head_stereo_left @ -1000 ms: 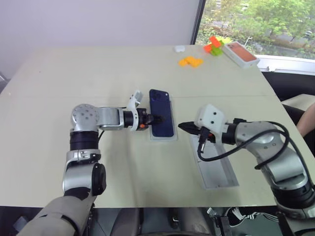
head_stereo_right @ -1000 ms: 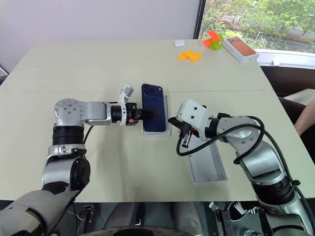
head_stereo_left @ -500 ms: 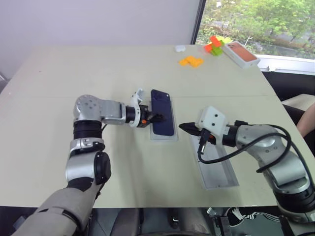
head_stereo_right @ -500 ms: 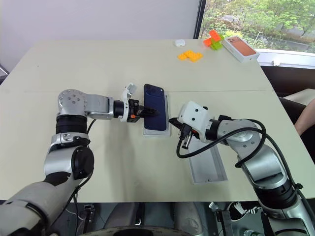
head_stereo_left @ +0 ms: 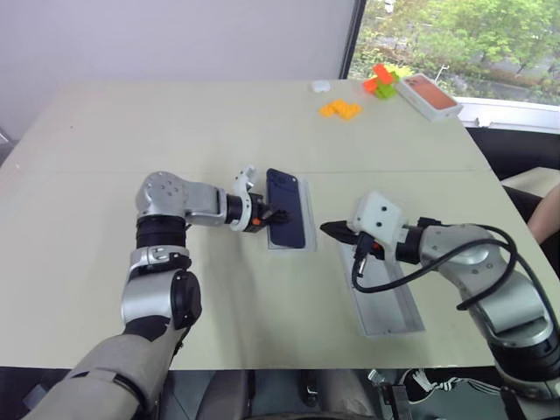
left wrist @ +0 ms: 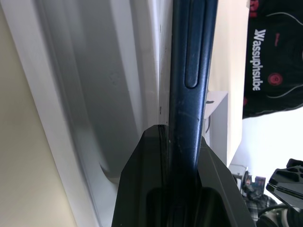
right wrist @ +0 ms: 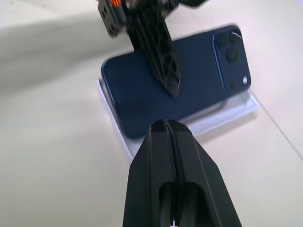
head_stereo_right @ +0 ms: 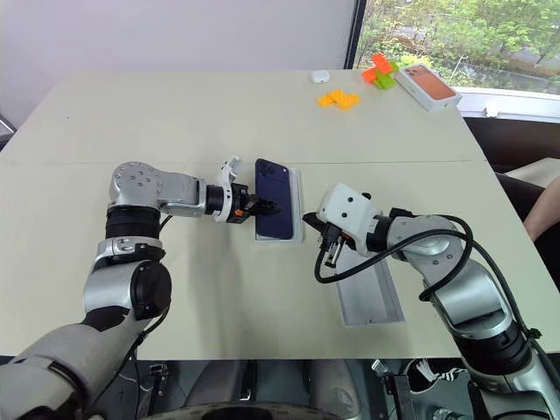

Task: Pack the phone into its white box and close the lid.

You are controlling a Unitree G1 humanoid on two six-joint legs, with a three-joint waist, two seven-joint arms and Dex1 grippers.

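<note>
The dark navy phone [head_stereo_left: 289, 208] hangs tilted just over the white box [head_stereo_left: 307, 229], a shallow tray at the table's middle. My left gripper [head_stereo_left: 278, 213] is shut on the phone's left long edge; the left wrist view shows its fingers [left wrist: 147, 189] pinching the phone [left wrist: 189, 71] above the tray's wall [left wrist: 109, 94]. To the right of the box, my right gripper [head_stereo_left: 325, 227] is shut and empty, pointing at the phone [right wrist: 189, 80]. The lid [head_stereo_left: 389, 302] lies hollow side up on the table under my right arm.
At the far right corner are orange blocks [head_stereo_left: 339, 109], orange and green blocks [head_stereo_left: 381, 80], a white box with a salmon phone picture [head_stereo_left: 427, 96] and a small white object [head_stereo_left: 319, 86]. A person's arm [head_stereo_left: 547, 214] shows at the right edge.
My left wrist has rolled, so the phone now sits more tilted over the white box. The right gripper has stayed where it was.
</note>
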